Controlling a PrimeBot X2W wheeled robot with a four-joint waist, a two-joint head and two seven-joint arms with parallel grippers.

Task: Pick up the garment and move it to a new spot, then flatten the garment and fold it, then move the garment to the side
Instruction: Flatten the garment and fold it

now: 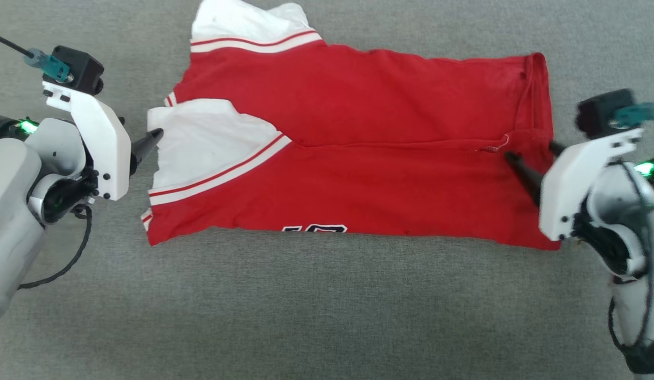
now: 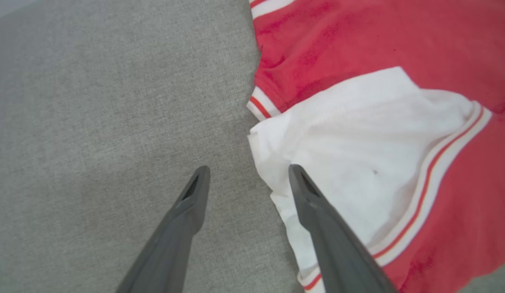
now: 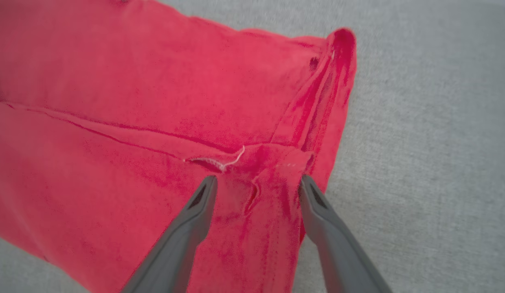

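The garment [image 1: 358,158] lies folded lengthwise on the grey fabric surface, a red jersey with one white sleeve [image 1: 200,142] laid over its left part and another at the top [image 1: 242,24]. Black white-outlined lettering [image 1: 315,228] peeks out at its near edge. My left gripper [image 1: 147,142] stands open at the sleeve's left edge [image 2: 358,154]; in the left wrist view one finger is over the white cloth, the other over bare surface [image 2: 248,170]. My right gripper [image 1: 530,151] is open above the red hem at the right end [image 3: 257,179], its fingers straddling a crease.
Grey woven surface [image 1: 327,306] spreads on all sides of the jersey, with wide room in front and to the left [image 2: 93,122]. A loose pale thread [image 3: 224,160] shows at the hem seam.
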